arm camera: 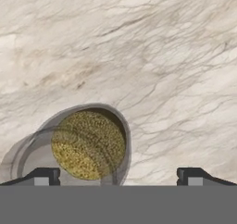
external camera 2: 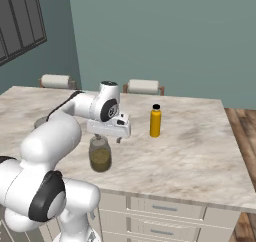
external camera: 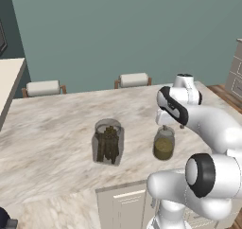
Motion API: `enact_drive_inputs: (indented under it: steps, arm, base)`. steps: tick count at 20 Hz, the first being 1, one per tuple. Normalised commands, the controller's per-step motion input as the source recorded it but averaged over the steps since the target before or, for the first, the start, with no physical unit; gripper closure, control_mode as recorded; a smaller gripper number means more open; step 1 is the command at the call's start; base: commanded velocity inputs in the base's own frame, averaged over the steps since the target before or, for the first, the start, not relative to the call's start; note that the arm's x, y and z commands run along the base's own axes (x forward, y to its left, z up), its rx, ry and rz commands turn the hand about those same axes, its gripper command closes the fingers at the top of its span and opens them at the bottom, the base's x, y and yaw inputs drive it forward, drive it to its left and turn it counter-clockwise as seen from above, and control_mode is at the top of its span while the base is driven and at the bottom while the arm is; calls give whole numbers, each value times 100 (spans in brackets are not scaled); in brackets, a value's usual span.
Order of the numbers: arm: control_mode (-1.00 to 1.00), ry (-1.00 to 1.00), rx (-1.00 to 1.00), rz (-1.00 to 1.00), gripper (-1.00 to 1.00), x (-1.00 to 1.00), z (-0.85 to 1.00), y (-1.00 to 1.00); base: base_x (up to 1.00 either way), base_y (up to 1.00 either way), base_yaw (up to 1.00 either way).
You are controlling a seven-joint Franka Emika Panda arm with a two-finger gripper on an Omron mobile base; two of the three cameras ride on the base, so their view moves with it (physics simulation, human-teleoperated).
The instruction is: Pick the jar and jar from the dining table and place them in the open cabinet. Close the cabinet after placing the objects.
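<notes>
Two jars stand on the dining table [external camera: 47,128]. The larger jar [external camera: 108,142] holds dark brown sticks and stands to the left. The small rounded jar [external camera: 164,144] [external camera 2: 100,154] has olive-green contents. My gripper [external camera: 171,126] [external camera 2: 108,138] hangs open just above the small jar, pointing down, with nothing held. In the hand view the small jar [arm camera: 88,144] lies below, offset toward the left fingertip [arm camera: 44,177], while the gripper [arm camera: 118,177] spans wide over bare stone. The arm hides most of the larger jar [external camera 2: 40,121] in the right base view. The cabinet is partly in view.
A yellow bottle [external camera 2: 155,121] with a black cap stands on the table to the right of the small jar. Two chairs [external camera: 43,87] [external camera: 133,79] sit at the table's far edge. Drawer fronts [external camera 2: 165,211] line the table's near side.
</notes>
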Motion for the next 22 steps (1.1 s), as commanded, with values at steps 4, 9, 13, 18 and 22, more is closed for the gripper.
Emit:
enact_drive_inputs:
  steps: [4,9,13,18,22]
  arm:
    - [-100,0,0,0,-100,2,-16,0]
    - [-100,0,0,0,-100,0,-13,0]
    - [-100,0,0,0,-100,0,-19,0]
    - [-100,0,0,0,-100,0,-20,0]
    - [-100,0,0,0,-100,0,-22,0]
  base:
    - [0,0,0]
    - [0,0,0]
    - [0,0,0]
    - [0,0,0]
    - [0,0,0]
